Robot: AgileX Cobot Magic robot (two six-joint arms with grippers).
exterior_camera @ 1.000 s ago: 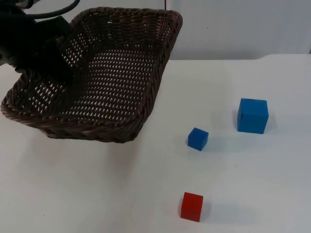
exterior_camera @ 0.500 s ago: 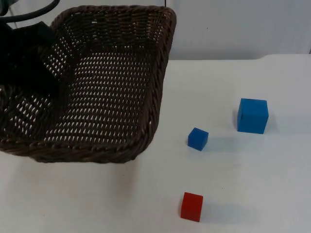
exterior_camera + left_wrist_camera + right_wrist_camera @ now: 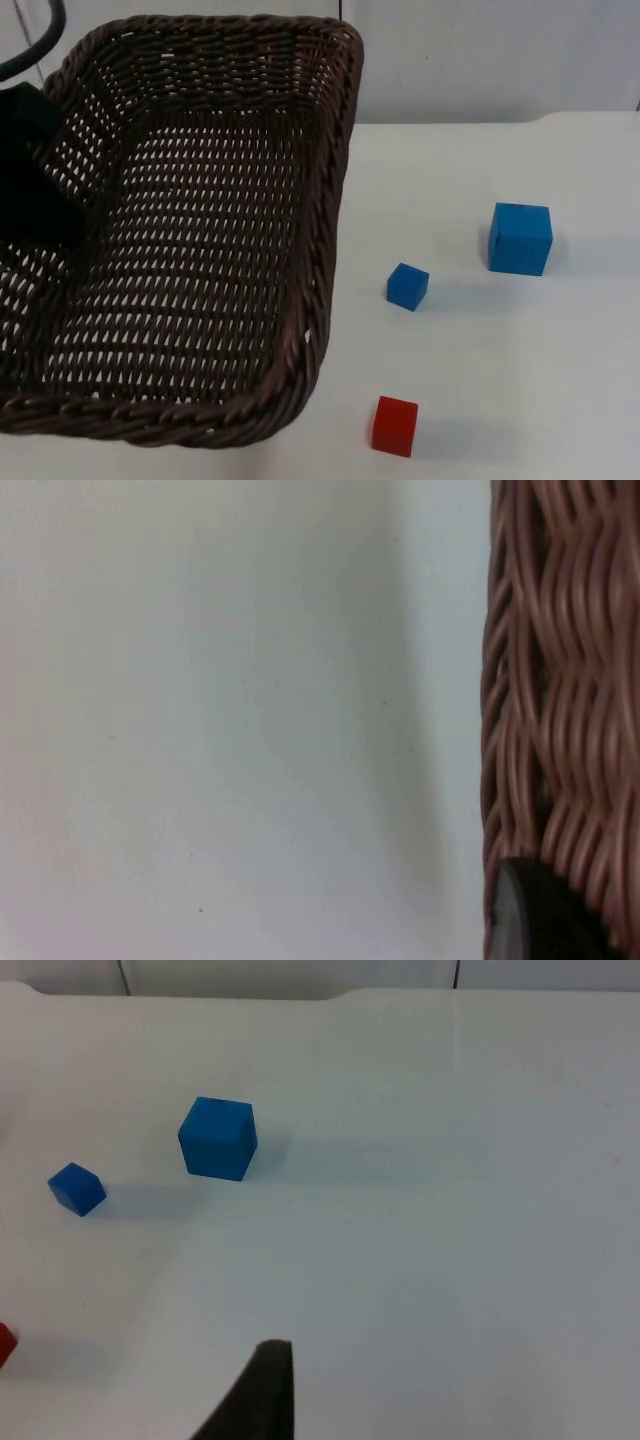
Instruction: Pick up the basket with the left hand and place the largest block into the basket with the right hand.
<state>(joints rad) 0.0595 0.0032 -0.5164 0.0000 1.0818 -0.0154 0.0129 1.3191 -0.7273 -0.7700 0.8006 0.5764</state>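
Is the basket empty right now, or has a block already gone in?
Empty: the basket shows only bare weave inside. The large blue block, small blue block and red block sit on the table.

- The white table top (image 3: 500, 380) was smooth and evenly lit, marked by a few tiny dark specks.
- Soft, faint shadows lay across it.
- Its far edge met the grey partition wall (image 3: 500, 60), where thin dark vertical seams divided the panels.

The basket (image 3: 200, 250) is dark brown woven wicker, rough and ribbed. The large blue block (image 3: 520, 238), small blue block (image 3: 407, 286) and red block (image 3: 395, 426) look smooth and matt. The white table (image 3: 480, 380) is smooth, faintly sheened.
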